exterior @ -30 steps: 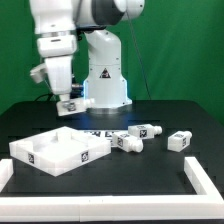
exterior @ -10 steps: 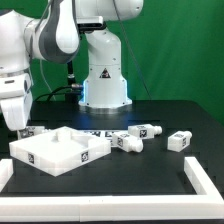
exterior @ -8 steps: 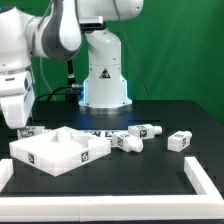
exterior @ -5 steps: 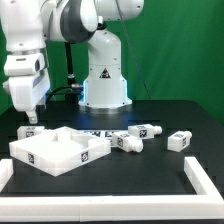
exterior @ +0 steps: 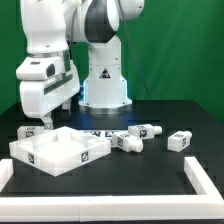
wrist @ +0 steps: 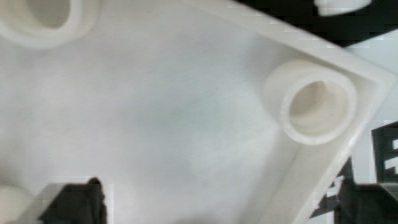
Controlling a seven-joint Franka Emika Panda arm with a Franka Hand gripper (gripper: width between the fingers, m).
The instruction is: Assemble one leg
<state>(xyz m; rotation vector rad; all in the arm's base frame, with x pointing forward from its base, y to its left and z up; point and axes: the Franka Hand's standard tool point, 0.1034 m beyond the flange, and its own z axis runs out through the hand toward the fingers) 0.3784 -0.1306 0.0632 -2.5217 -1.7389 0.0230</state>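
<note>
While tool [exterior: 43,123] hangs released over wht panel [exterior: 60,152], blk tabletop [exterior: 150,172] holds legs [exterior: 180,141]; green wall [exterior: 185,50] behind.

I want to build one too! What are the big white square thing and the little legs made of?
The square panel looks like smooth, matt white plastic: the wrist view shows rounded, moulded sockets. The legs look like the same white plastic, with printed black-and-white stickers, maybe paper. Looks alone cannot prove it.
</note>
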